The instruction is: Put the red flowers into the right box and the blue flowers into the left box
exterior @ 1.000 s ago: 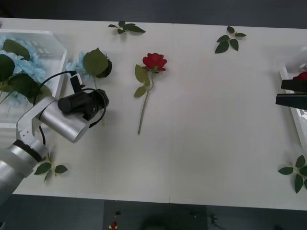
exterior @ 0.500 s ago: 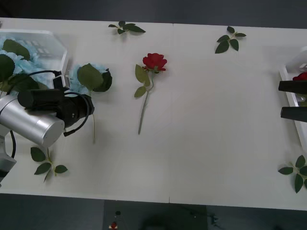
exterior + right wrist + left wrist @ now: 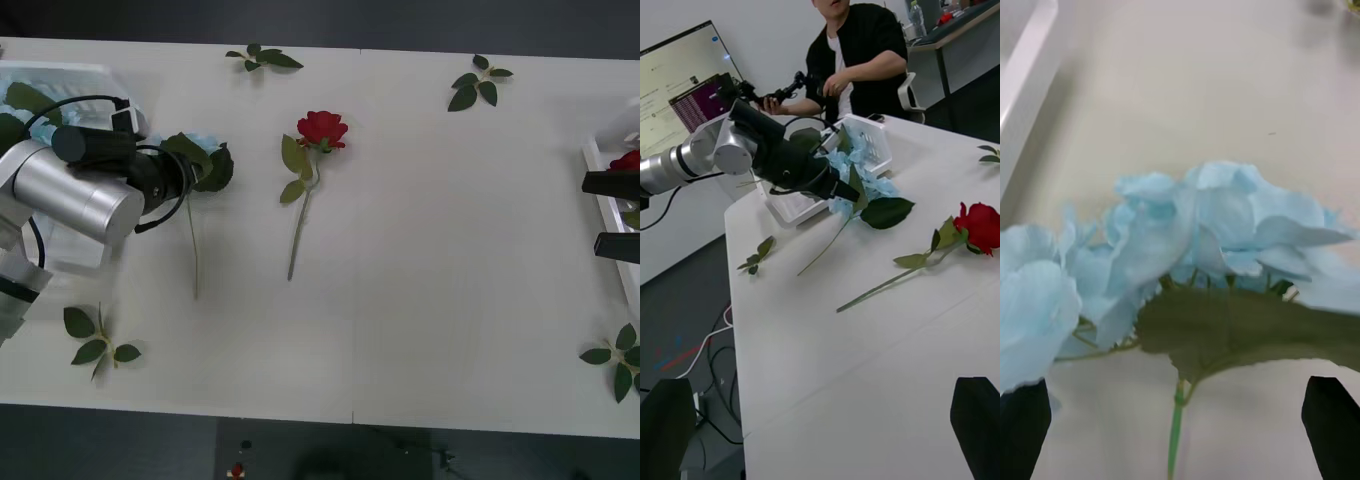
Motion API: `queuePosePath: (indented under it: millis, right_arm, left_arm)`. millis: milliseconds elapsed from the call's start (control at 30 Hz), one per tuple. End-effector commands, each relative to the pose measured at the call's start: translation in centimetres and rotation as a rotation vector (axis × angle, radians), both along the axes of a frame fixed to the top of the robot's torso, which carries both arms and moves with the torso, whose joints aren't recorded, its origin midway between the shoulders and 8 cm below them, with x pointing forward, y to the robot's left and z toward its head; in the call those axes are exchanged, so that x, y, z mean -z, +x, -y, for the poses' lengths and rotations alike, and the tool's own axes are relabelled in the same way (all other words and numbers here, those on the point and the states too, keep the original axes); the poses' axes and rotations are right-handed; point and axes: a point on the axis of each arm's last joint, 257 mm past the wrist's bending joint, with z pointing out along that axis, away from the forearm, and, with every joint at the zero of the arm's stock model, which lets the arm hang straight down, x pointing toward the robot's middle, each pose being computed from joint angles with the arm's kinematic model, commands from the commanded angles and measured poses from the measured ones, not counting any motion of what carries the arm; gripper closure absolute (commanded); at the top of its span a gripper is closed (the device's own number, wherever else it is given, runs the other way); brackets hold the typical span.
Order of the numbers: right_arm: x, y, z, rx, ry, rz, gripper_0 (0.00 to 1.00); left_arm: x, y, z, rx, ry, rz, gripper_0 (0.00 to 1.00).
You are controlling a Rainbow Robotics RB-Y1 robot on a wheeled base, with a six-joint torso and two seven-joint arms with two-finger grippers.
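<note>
My left gripper (image 3: 1180, 420), fingers spread, hovers at blue flower (image 3: 205, 160) upper left, beside left box (image 3: 90, 72). Right gripper (image 3: 612, 215) released, far right. Rose (image 3: 321, 128) centre, unsorted.

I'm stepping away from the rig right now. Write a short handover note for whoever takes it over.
Left gripper: open, over a blue flower lying on the table beside the left box, nothing gripped.
Right gripper: open, empty, at the right box.
Done: blue flowers in the left box; a red bloom shows at the right box.
Left: this blue flower, and the red rose mid-table.
</note>
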Motion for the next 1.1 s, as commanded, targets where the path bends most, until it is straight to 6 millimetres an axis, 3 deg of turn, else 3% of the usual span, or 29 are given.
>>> queuePosePath:
  millis: [33, 300, 367, 400, 433, 467, 633, 767, 1100]
  right_arm:
    - [-0.8, -0.4, -0.8, -0.021, 0.025, 0.037, 0.00]
    - [-0.7, -0.4, -0.9, -0.021, 0.029, 0.034, 0.00]
    - [-0.7, -0.4, -0.9, -0.021, 0.029, 0.034, 0.00]
    - [-0.7, -0.4, -0.9, -0.021, 0.029, 0.034, 0.00]
    - [-0.7, -0.4, -0.9, -0.021, 0.029, 0.034, 0.00]
    - [-0.7, -0.4, -0.9, -0.021, 0.029, 0.034, 0.00]
    - [-0.7, -0.4, -0.9, -0.021, 0.029, 0.034, 0.00]
    - [-0.7, -0.4, -0.9, -0.021, 0.029, 0.034, 0.00]
    - [-0.7, -0.4, -0.9, -0.021, 0.029, 0.034, 0.00]
  left_arm:
    - [0.4, 0.9, 0.2, 0.049, 0.073, 0.008, 0.03]
    - [4.0, 0.9, -0.7, 0.066, 0.121, -0.046, 0.06]
    - [4.4, 0.9, -0.7, 0.065, 0.119, -0.048, 0.38]
    - [4.6, 0.8, -0.6, 0.063, 0.116, -0.052, 0.67]
    - [4.6, 0.8, -0.5, 0.064, 0.114, -0.053, 0.86]
    - [4.6, 0.8, -0.5, 0.065, 0.116, -0.051, 0.99]
    - [4.4, 0.8, -0.3, 0.069, 0.109, -0.049, 1.00]
    - [3.0, 1.4, 0.2, 0.080, 0.111, -0.021, 1.00]
    - [-6.3, 1.3, 1.3, 0.134, 0.080, -0.012, 1.00]
